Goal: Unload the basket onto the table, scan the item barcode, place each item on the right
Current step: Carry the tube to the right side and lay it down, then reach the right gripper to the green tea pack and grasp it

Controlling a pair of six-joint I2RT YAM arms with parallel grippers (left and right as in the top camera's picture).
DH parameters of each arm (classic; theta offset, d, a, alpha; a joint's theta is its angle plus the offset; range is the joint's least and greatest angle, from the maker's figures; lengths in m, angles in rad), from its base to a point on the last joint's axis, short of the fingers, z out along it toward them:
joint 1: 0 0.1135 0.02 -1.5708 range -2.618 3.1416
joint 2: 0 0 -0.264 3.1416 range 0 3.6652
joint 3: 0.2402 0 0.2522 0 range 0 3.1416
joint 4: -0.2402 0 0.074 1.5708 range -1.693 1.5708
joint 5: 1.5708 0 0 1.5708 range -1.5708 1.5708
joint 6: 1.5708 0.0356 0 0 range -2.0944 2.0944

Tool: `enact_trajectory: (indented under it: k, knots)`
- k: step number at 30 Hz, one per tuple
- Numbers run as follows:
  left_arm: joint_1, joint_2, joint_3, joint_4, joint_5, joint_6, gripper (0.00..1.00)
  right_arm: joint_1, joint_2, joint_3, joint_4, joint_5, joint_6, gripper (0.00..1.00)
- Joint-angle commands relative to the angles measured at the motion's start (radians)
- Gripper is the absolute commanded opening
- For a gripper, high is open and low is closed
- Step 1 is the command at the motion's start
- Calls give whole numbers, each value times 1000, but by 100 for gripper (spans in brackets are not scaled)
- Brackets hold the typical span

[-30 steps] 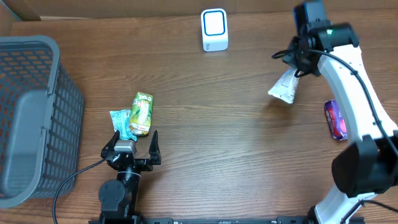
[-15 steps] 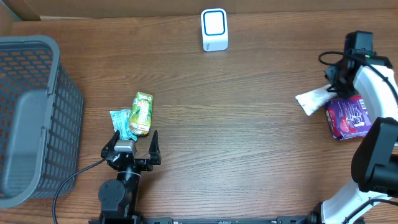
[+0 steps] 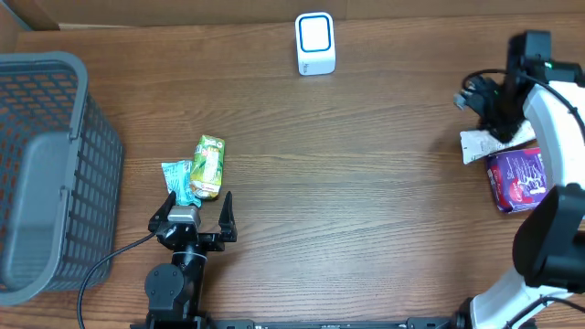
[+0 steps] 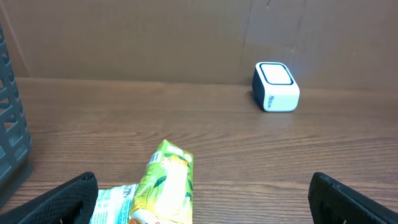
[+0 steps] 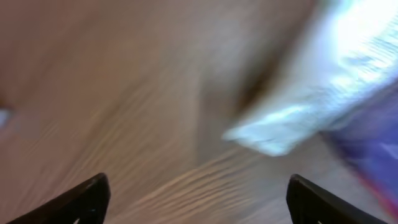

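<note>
a grey basket (image 3: 37,62) stood at the desk's (image 3: 366,210) left edge. the left tool (image 3: 199,199) gaped wide and empty, a teal packet (image 3: 176,178) and green pouch (image 3: 208,166) just ahead of it. the scanner (image 3: 315,43) sat far back, mid-desk. at the right, the white packet (image 3: 480,144) lay on the desk, touching a purple packet (image 3: 516,178), just beside the right tool (image 5: 199,196), spread wide and holding nothing.

A mock shop checkout is suggested by a barcode scanner (image 3: 315,43), a shopping basket (image 3: 95,174) and packaged snacks (image 3: 208,167) laid on a wooden table (image 3: 347,210).
</note>
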Motion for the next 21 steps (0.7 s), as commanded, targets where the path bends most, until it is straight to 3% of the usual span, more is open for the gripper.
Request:
enact_trajectory:
  k: [1,10,15,16,21]
  knots:
    - [7,-9,-6,3,-6,-18,100,95,-53,35,8,-194,-102,94]
    - [7,-9,-6,3,-6,-18,100,410,3,6,205,-213,-36,94]
    - [7,-9,-6,3,-6,-18,100,587,115,7,459,-222,78,95]
    - [7,-9,-6,3,-6,-18,100,615,144,14,504,-238,87,100]
    - [7,-9,-6,3,-6,-18,100,725,287,153,552,-254,85,100]
